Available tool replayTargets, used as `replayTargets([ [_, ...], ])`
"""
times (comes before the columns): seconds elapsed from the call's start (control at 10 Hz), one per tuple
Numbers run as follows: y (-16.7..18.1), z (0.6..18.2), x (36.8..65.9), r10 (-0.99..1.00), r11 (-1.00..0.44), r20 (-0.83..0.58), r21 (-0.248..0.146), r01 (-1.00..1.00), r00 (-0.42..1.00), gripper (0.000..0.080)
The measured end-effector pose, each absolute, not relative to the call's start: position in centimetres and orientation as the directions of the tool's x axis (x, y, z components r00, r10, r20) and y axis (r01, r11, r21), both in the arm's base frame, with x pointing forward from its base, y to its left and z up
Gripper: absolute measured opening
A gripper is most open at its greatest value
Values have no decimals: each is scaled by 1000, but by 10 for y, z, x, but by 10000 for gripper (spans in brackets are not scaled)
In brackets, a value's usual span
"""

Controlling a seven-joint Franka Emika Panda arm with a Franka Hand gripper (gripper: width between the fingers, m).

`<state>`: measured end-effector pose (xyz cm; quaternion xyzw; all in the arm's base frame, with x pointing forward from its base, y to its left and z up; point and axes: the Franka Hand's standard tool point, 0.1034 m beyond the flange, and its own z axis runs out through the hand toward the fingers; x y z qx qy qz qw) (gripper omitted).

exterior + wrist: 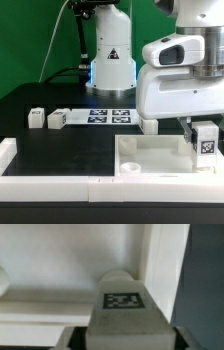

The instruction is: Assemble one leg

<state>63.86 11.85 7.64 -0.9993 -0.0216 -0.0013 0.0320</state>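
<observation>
My gripper (205, 128) is shut on a leg (206, 143), a small white block with a black-and-white marker on its face. It holds the leg upright over the exterior view's right side of the large white tray-like part (150, 156). In the wrist view the leg (124, 308) fills the lower middle, its rounded tip next to the tray's raised rim (158, 263). A round corner socket (131, 170) shows on the tray's near left corner. Whether the leg's tip touches the tray I cannot tell.
Two more white legs (36, 118) (56, 120) lie on the black table at the exterior view's left. The marker board (105, 115) lies behind the tray. A white wall (45, 183) borders the table's near edge. The robot's base (112, 60) stands at the back.
</observation>
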Motion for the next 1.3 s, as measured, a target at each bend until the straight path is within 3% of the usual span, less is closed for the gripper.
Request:
replayTargets([
  [0.2, 118, 76, 639, -28, -998, -1, -65, -28, 1000, 290],
  [0.6, 116, 75, 639, -538, -840, -37, -62, -539, 842, 290],
  [0.9, 114, 75, 639, -812, -577, -69, -45, -815, 579, 290],
  [1.1, 114, 74, 638, -922, -378, -83, -31, -925, 379, 291],
  [1.3, 114, 74, 638, -958, -274, -87, -22, -961, 275, 299],
])
